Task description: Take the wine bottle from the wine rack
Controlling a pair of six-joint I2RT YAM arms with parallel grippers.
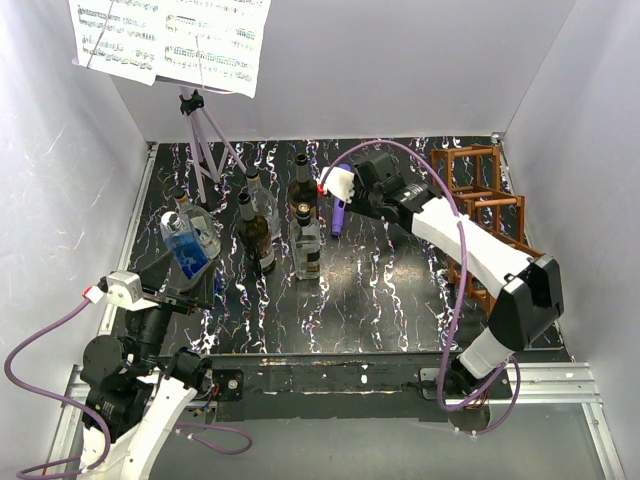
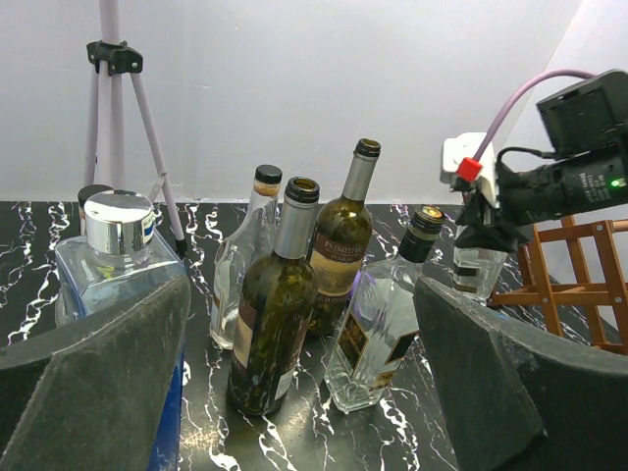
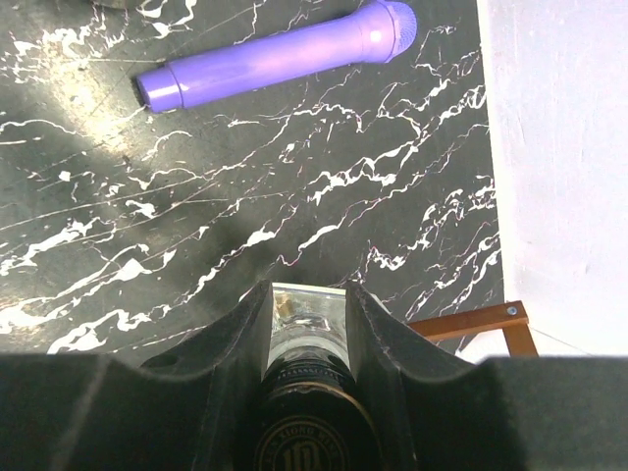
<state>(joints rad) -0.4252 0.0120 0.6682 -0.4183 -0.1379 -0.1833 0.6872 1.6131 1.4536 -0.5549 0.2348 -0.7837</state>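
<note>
The reddish-brown wooden wine rack (image 1: 480, 195) stands at the right of the table; it also shows in the left wrist view (image 2: 579, 280) and as a corner in the right wrist view (image 3: 471, 322). My right gripper (image 1: 368, 182) is shut from above on the black-capped neck of a clear glass wine bottle (image 3: 306, 324). The bottle hangs upright left of the rack, outside its cells (image 2: 478, 270). My left gripper (image 1: 185, 288) is wide open and empty at the near left, facing a group of bottles; its grey pads (image 2: 98, 383) frame the left wrist view.
Several bottles stand mid-table: a dark green one (image 2: 275, 314), a brown-labelled one (image 2: 343, 255), a clear square one (image 2: 388, 324) and a blue-liquid flask (image 1: 187, 245). A purple cylinder (image 1: 338, 215) lies flat. A pale purple tripod music stand (image 1: 205, 140) is at back left.
</note>
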